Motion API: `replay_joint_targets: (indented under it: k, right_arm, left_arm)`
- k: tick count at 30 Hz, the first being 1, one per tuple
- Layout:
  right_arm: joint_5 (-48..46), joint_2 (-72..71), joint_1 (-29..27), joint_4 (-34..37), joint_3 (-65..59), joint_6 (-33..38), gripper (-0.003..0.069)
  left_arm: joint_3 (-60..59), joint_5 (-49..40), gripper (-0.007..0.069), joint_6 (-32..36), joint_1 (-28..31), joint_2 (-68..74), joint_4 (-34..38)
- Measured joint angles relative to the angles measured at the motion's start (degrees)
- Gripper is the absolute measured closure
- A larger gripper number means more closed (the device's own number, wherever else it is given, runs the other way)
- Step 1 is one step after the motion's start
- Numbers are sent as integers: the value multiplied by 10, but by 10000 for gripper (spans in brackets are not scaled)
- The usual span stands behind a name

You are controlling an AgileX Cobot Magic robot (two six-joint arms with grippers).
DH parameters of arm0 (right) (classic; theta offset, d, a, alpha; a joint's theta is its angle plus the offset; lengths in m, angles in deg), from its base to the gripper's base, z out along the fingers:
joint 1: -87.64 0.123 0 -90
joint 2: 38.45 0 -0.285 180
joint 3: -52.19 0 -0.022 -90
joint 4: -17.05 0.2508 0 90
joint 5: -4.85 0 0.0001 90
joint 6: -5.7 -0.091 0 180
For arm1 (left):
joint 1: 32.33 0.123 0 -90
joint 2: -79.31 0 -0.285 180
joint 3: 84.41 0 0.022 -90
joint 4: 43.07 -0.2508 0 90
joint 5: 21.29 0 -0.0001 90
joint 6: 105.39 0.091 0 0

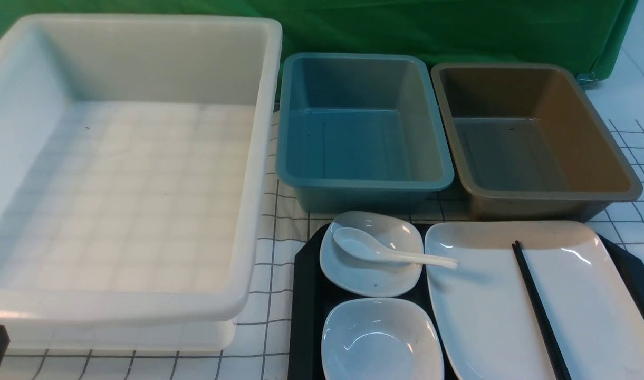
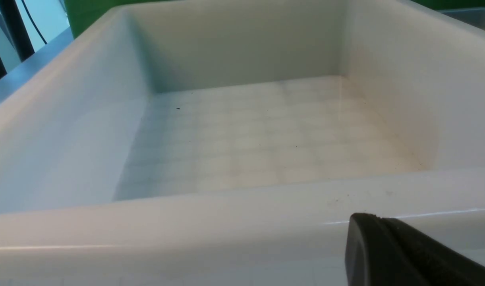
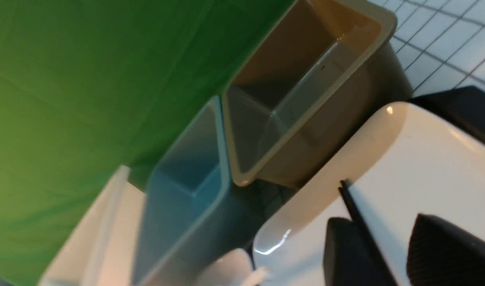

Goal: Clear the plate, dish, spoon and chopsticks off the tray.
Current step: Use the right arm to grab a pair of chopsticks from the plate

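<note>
Right gripper was held well above plate height, jaws parted on nothing; left gripper was held clenched beside white bin.

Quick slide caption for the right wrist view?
Right gripper part open, well above the chopsticks on the plate; brown bin and blue bin beyond.

Open room over the tray — blue bin, brown bin just behind.

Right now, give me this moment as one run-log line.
left gripper: shut, by white bin | right gripper: part open, well above chopsticks on plate | spoon: in far dish | tray: not cleared
</note>
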Motion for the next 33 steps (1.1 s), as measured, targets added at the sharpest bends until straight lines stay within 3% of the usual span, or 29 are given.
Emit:
replay_joint_targets:
  k: [6,10,13,16,19,20,23,27,29,33]
  right_arm:
    - [5,0,1,11,0,-20,438]
    - [22,3,5,11,72,82,608]
    - [28,39,5,-8,156,147,637]
    - [-28,132,5,-61,273,213,648]
    - [-181,246,5,-118,372,236,649]
    - [-296,333,5,-147,430,246,646]
    - [-420,461,5,-169,473,262,626]
    - [-461,579,22,-170,490,273,563]
    - [-459,652,62,-171,491,273,445]
    - [-421,728,139,-170,491,272,300]
  left_arm:
    - [0,0,603,0,0,0,0]
    - [0,0,603,0,0,0,0]
    - [0,0,603,0,0,0,0]
    - [0,0,603,0,0,0,0]
    - [0,0,603,0,0,0,0]
    - [0,0,603,-1,0,0,0]
    - [0,0,603,0,0,0,0]
    - [0,0,603,0,0,0,0]
    - [0,0,603,0,0,0,0]
    - [0,0,603,0,0,0,0]
